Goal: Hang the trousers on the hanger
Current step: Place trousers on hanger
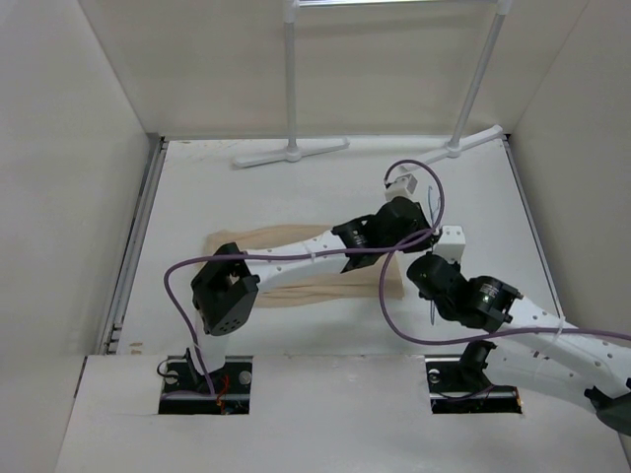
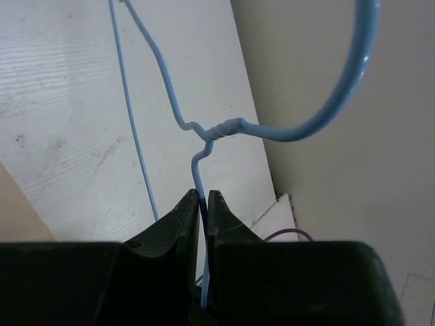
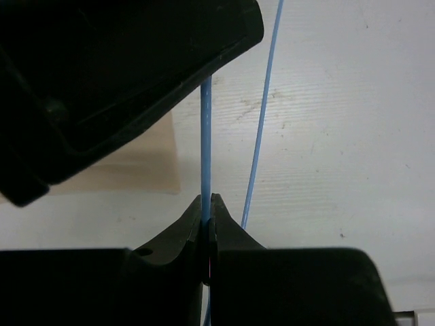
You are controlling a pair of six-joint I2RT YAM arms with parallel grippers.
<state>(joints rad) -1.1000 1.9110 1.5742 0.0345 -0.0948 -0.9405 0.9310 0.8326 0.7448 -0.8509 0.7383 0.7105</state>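
Table: white tabletop (image 1: pixel 246 197), walled on the left, far and right sides.
Trousers: beige trousers of thin, wrinkled fabric (image 1: pixel 315 289) lie flat on the table, left of centre, with their length running left to right. The left arm crosses above them. No gripper touches them, and they are not on the hanger.
Left gripper: black two-finger left gripper (image 2: pixel 202 197), working over the right end of the trousers. Its jaws are pressed together on the hanger wire, just below the twisted neck.
Hanger: thin light-blue wire hanger (image 2: pixel 224 128), triangular with a curved hook, held between the two grippers near the right end of the trousers. The hook arcs toward the right wall. It appears lifted off the table, but its height cannot be told.
Right gripper: black two-finger right gripper (image 3: pixel 207 202), jaws clamped tight on a straight run of the same wire. A second run of the wire passes just beside it on the right, and a dark housing, probably the left wrist, sits close above.
Rack: white tubular garment rack (image 1: pixel 291 89) stands at the far edge, well apart from the work.
Step in hand: securing the hanger. Both arms grip it and the trousers are untouched, so the task is judged to be at an early stage.
Next move: one gripper must release so it can fetch a trouser leg, while the other keeps the hanger steady with its lower bar clear. The soft fabric will sag, so it should be fed well over the bar.
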